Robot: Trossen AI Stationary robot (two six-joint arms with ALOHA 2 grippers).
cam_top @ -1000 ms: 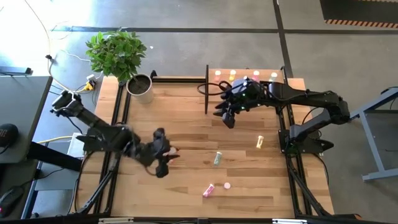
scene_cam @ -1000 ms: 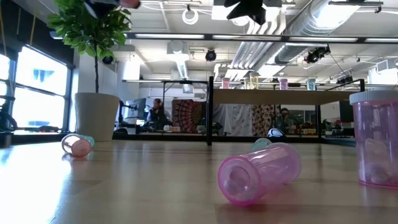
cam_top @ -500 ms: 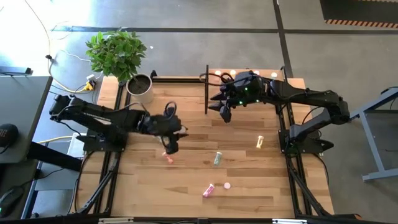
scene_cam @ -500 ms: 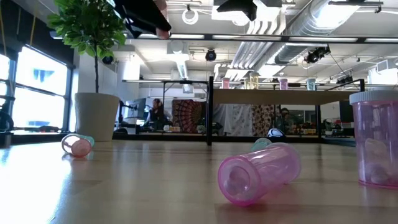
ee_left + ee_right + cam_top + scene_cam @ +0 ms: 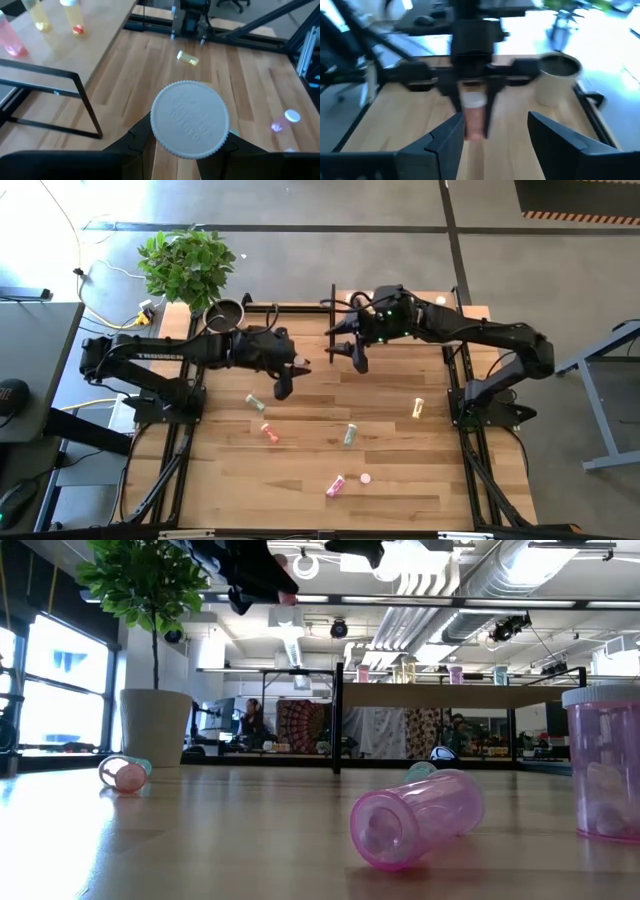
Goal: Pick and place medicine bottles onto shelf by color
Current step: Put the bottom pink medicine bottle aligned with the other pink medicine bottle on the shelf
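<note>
Left tool (image 5: 291,370) has swung shelfward, apparently gripping a bottle (image 5: 190,119).

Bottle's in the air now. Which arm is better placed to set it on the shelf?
Right. The left pincer is shut on the white-capped bottle, near the shelf. The right pincer is open and empty in front of the shelf.

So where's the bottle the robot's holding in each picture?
High view: bottle, mid-table.
Low view: top edge, left of centre.
Left wrist view: centre, white cap showing.
Right wrist view: centre, upright.
Landmark: the plant pot, in all but the left wrist view.
</note>
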